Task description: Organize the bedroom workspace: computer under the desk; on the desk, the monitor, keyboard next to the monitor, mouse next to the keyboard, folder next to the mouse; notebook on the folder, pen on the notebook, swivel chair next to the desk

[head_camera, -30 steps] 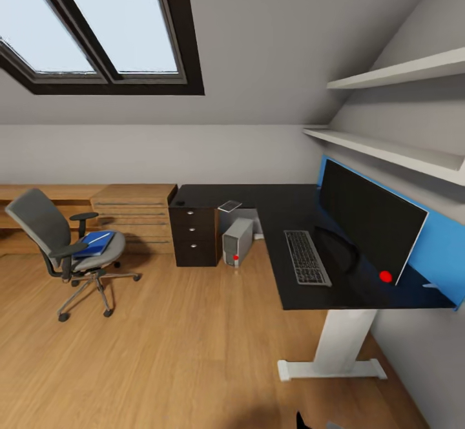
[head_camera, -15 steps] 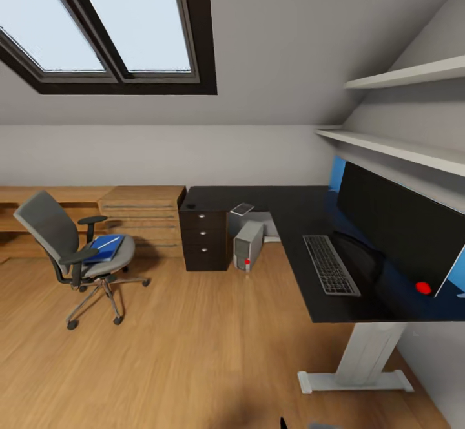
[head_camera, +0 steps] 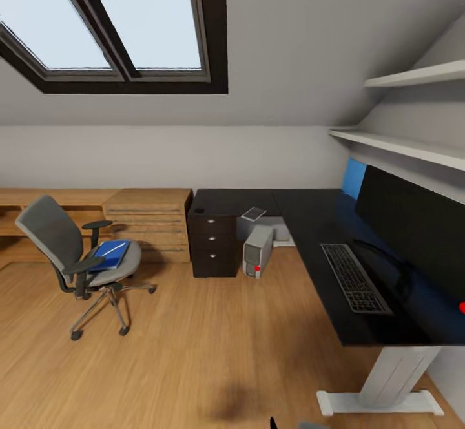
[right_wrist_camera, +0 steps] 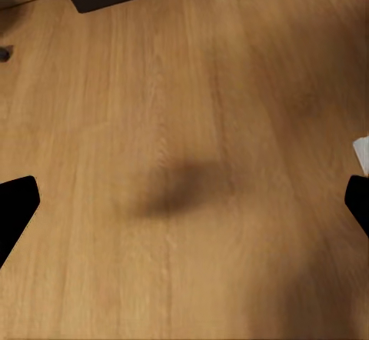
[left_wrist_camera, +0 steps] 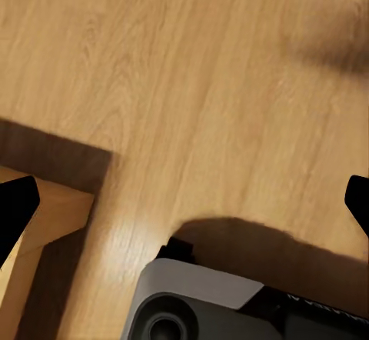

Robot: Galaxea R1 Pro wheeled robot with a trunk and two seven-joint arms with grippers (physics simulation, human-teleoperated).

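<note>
1. While both claws are hanging over bare wooden floor (right_wrist_camera: 184,163), the left gripper (left_wrist_camera: 184,201) is showing its two dark fingertips (left_wrist_camera: 15,205) spread wide apart at opposite edges of its wrist view, gripping nothing; part of the robot's grey base (left_wrist_camera: 207,309) is sitting below it.
2. Likewise the right gripper (right_wrist_camera: 184,201) is standing wide open and gripping nothing.
3. Seen from the head camera, the swivel chair (head_camera: 81,254) is standing at about 9 o'clock, well apart from the desk (head_camera: 310,222).
4. On its seat the folder (head_camera: 111,256) is lying flat, with a slim white pen (head_camera: 113,248) lying across it.
5. At about 3 o'clock the keyboard (head_camera: 355,278) is lying on the desk, just beside the monitor (head_camera: 413,222).
6. Near the centre the computer (head_camera: 258,251) is standing on the floor beside the desk's dark drawers (head_camera: 213,245).
7. Left of those drawers a light wooden drawer unit (head_camera: 148,222) is sitting against the wall.
</note>
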